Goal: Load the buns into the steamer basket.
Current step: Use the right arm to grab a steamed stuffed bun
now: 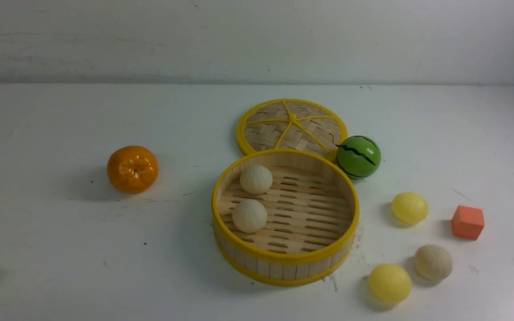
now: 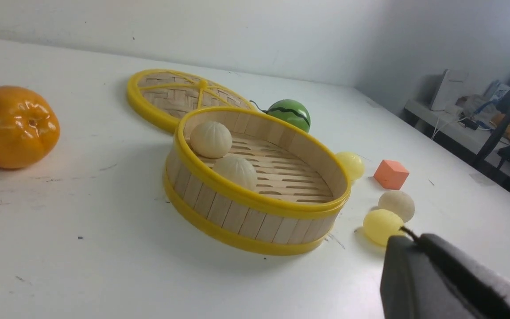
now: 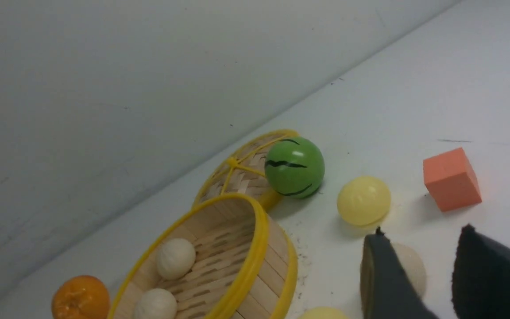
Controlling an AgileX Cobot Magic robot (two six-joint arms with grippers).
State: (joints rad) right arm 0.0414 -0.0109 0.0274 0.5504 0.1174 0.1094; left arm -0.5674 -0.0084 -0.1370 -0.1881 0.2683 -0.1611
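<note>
Round bamboo-slat steamer basket with yellow rims (image 1: pixel 283 257) sits mid-way across the white surface (image 1: pixel 60 249). Two cream-white pleated buns are already on its slotted floor, toward its left side: the far bun (image 1: pixel 256 179) and the near bun (image 1: pixel 249 216). Three lie outside, to the basket's right: a smooth pale yellow bun farther back (image 1: pixel 409 207), a second pale yellow bun at the front (image 1: pixel 389 283), and a duller cream bun (image 1: pixel 433 262) just beside that one; contact between them cannot be told. Neither arm shows in the front view. Right jaws stand apart and empty above the surface, the duller cream bun partly hidden behind one pad in the right wrist view. Left jaws are pressed together on nothing. Step in hand, by my reading: lining up on the third bun, right arm's job. Next move calls for lowering until the pads straddle that bun, then closing gently, since it looks likely to roll. It must not nudge the yellow neighbour or the orange-red cube (image 1: pixel 467 222). Then lift over the rim and release on the floor's bare right half.
</note>
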